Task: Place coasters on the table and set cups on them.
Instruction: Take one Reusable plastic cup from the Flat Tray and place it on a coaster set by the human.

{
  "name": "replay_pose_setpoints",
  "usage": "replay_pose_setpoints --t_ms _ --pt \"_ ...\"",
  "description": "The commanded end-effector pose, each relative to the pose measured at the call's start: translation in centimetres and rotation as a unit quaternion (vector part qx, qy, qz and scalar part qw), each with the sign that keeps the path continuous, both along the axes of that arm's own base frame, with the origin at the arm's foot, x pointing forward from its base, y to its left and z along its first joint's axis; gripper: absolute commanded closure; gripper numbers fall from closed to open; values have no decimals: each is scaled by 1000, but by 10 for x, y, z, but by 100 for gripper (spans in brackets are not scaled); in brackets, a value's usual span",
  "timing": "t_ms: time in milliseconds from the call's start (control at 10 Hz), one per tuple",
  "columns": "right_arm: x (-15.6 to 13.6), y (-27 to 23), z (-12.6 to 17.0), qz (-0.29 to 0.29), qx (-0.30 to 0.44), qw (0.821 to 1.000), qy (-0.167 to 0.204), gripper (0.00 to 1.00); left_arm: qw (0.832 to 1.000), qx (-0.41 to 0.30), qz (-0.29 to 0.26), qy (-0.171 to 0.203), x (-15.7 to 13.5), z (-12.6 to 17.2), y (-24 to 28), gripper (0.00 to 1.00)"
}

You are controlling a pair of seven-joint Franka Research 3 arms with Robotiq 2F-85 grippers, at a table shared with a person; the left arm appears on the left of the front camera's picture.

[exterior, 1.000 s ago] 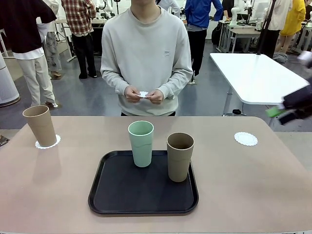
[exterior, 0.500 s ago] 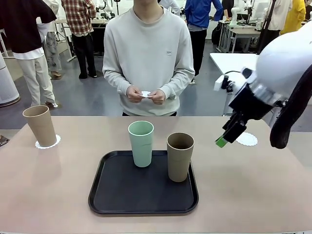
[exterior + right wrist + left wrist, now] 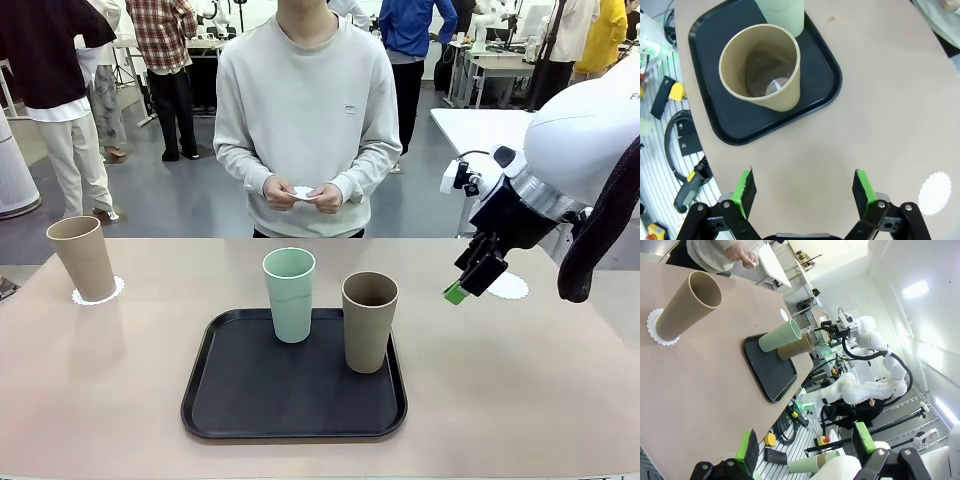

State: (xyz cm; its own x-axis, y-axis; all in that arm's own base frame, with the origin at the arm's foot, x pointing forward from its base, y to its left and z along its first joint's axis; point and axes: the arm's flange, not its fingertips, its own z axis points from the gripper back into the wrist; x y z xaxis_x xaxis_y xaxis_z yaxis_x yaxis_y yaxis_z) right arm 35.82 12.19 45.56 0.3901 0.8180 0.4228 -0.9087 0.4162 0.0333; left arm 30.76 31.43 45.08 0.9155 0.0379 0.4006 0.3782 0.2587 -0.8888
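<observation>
At the far left of the table [image 3: 120,380] a tan cup [image 3: 83,258] stands upright on a white coaster [image 3: 98,291]. A mint cup [image 3: 290,294] and a second tan cup [image 3: 369,321] stand on the black tray [image 3: 240,400]. Another coaster [image 3: 508,287] lies bare at the far right. The person's hands hold a third coaster [image 3: 303,192]. My right gripper [image 3: 465,283] hangs open above the table, between that bare coaster and the tray. Its wrist view looks down on the tan cup [image 3: 762,67] and the coaster [image 3: 935,192]. My left gripper [image 3: 805,445] is open, holding nothing, far from the cups.
The tray sits in the middle of the table, near my side. Bare tabletop lies to its left and right. The person stands at the far edge. A white table [image 3: 530,150] and several people are behind.
My right arm has swung in from the right edge to hover over the table beside the right coaster. Cups, coasters and the person's hands have stayed put.
</observation>
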Motion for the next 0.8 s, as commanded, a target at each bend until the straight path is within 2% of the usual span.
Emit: replay_pose_setpoints --t_ms 0,200,300,400,500,600,700 --pt "-3 9 1 3 -11 1000 -5 0 1000 -5 0 -1 -2 1 1 0" --pt "-1 4 0 4 -1 1000 -1 0 1000 -5 0 -1 -2 1 1 0" --pt "-2 -12 -15 116 74 990 -24 0 1000 -5 0 -1 -2 1 1 0" --pt "3 -22 -39 187 138 972 -34 0 1000 -5 0 -1 -2 1 1 0" --pt "11 -28 -59 255 215 942 -38 0 1000 -5 0 -1 -2 1 1 0" --pt "17 -33 -77 280 269 921 -45 0 1000 -5 0 -1 -2 1 1 0" --pt "19 -37 -93 271 281 919 -54 0 1000 -5 0 -1 -2 1 1 0"
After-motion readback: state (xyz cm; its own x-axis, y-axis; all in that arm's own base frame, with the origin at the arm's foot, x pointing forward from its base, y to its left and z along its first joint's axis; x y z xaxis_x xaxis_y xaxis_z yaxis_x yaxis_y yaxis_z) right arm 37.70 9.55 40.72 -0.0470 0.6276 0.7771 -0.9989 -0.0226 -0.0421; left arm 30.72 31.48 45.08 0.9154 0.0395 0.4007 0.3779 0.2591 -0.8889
